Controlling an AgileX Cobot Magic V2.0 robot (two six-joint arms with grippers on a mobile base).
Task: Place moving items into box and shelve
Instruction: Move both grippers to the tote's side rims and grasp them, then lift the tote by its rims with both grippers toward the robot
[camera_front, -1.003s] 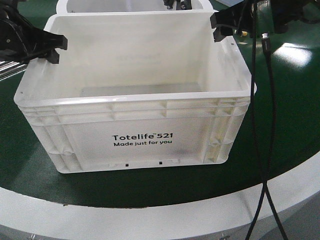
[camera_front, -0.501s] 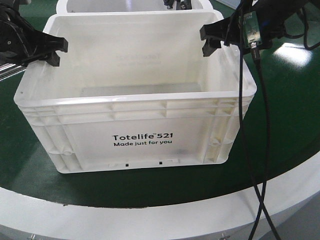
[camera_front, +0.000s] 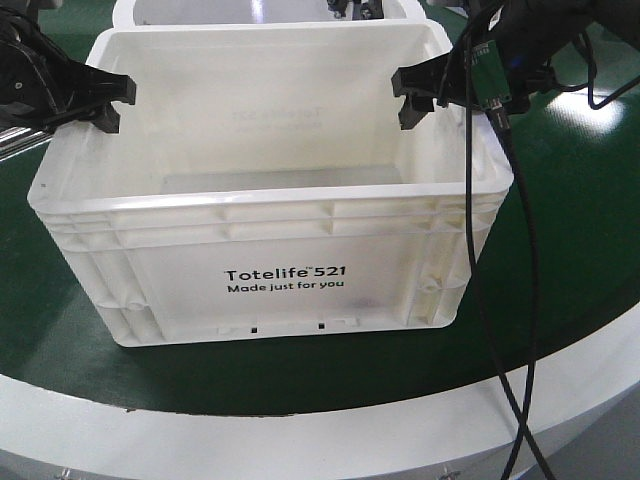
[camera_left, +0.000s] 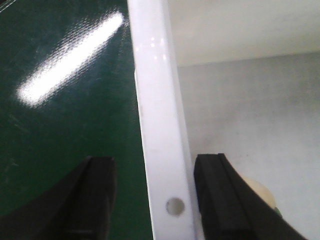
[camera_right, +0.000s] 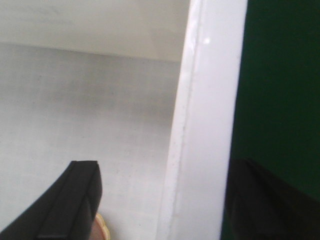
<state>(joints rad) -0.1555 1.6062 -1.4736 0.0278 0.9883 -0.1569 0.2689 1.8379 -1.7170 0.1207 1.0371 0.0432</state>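
The white box (camera_front: 280, 205), printed "Totelife 521", stands on the green table. My left gripper (camera_front: 115, 103) is open and straddles the box's left rim (camera_left: 160, 125), one finger (camera_left: 95, 200) outside and the other inside, with a gap only on the outer side. My right gripper (camera_front: 405, 98) is open over the right rim (camera_right: 210, 125), one finger (camera_right: 75, 200) inside the box. On the box floor, a sliver of a pale cream item (camera_left: 262, 194) peeks from behind the left gripper's inner finger. A reddish, yellow-edged bit (camera_right: 102, 227) shows under the right one. The front view hides both.
A second white tub (camera_front: 130, 12) stands right behind the box. Black cables (camera_front: 470, 250) hang from the right arm, down past the box's right front corner. The round green tabletop (camera_front: 580, 250) has a white border (camera_front: 300, 440) at the front.
My right gripper has come down a little over the box's right rim. The left gripper and the box have stayed put.
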